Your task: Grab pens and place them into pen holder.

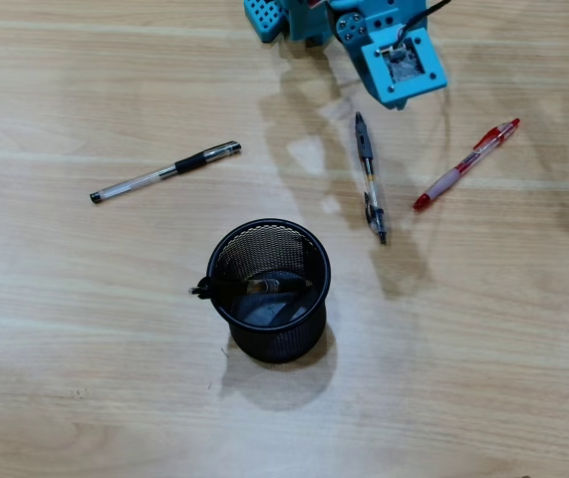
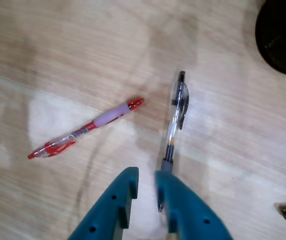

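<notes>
- My gripper [image 2: 147, 182] hangs above the wooden table [image 1: 85, 398] with its teal fingers [image 2: 120, 195] slightly parted, a narrow gap between them and nothing pinched.
- In the wrist view a clear pen with a black clip [image 2: 175, 120] lies just ahead of my fingertips; its near end runs beside and behind my right-hand finger, though I cannot tell whether they touch.
- The same pen [image 1: 370, 179] lies in the overhead view just below my arm [image 1: 384, 45], pointing up and down the picture.
- The red pen with the pink sleeve [image 2: 90, 125] lies to the left of it in the wrist view, slanted, apart from the clear one; overhead it [image 1: 465, 164] sits to the right.
- A third pen with a black sleeve [image 1: 164, 171] lies well apart at the left in the overhead view.
- The pen holder [image 1: 269, 344] stands upright near the middle of the table; one pen [image 1: 254, 288] lies across inside it, its tip poking past the left rim.
</notes>
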Tool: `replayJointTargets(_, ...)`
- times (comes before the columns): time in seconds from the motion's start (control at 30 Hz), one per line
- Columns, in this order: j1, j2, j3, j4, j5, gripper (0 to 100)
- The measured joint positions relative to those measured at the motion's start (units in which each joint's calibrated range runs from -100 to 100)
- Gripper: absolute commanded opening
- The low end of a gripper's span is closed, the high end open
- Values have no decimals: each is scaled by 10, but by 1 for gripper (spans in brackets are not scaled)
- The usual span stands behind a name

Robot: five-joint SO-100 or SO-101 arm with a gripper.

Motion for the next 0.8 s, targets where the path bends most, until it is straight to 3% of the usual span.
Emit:
replayJointTargets(0.1,0,22,-34,7,0,23)
replayJointTargets(0.8,15,162,3,4,-4,24)
